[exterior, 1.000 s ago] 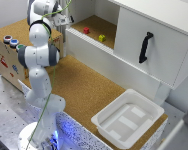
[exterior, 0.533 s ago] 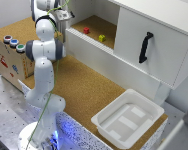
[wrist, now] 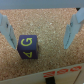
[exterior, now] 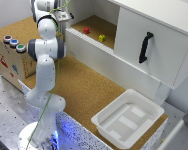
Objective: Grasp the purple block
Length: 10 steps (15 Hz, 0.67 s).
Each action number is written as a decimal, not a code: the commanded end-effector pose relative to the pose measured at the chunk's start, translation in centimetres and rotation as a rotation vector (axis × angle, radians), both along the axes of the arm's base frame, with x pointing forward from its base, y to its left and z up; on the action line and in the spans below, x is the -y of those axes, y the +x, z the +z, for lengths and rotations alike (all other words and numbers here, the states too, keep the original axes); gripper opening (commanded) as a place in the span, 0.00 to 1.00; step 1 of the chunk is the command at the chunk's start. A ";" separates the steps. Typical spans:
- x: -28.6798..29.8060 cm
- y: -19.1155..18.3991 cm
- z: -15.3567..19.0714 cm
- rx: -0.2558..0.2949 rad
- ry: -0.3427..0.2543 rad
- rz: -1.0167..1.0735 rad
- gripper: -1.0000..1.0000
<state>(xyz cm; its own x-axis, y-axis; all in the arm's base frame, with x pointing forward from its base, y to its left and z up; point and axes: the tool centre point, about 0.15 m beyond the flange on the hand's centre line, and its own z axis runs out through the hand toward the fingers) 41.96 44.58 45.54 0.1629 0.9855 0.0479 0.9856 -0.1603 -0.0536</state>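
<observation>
- The purple block (wrist: 28, 47) is seen in the wrist view lying on the cork surface (wrist: 50, 27), between the 2 fingers of the claw (wrist: 42, 30).
- Yellow characters are printed on the block's top face; they read roughly as "G" and "4".
- The claw is spread wide, with both fingers (wrist: 6, 30) apart from the block and nothing held.
- Red lettering on a white strip (wrist: 65, 72) is too cropped to be read.
- In the exterior view, a red block (exterior: 86, 30) and a yellow block (exterior: 102, 38) are seen inside the open compartment.
</observation>
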 end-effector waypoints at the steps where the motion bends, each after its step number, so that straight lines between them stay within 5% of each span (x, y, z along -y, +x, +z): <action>1: -2.7 0.2 -1.7 0.042 -0.117 -0.027 1.00; 4: -2.8 -0.3 -2.6 0.024 -0.109 -0.048 1.00; 5: -2.8 -0.4 -2.8 0.032 -0.109 -0.052 0.00; 10: -1.9 -0.8 -2.7 0.060 -0.100 -0.079 0.00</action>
<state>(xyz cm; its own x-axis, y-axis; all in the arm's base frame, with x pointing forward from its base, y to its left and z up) 41.65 45.69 43.28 0.2158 0.9764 0.0099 0.9750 -0.2149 -0.0563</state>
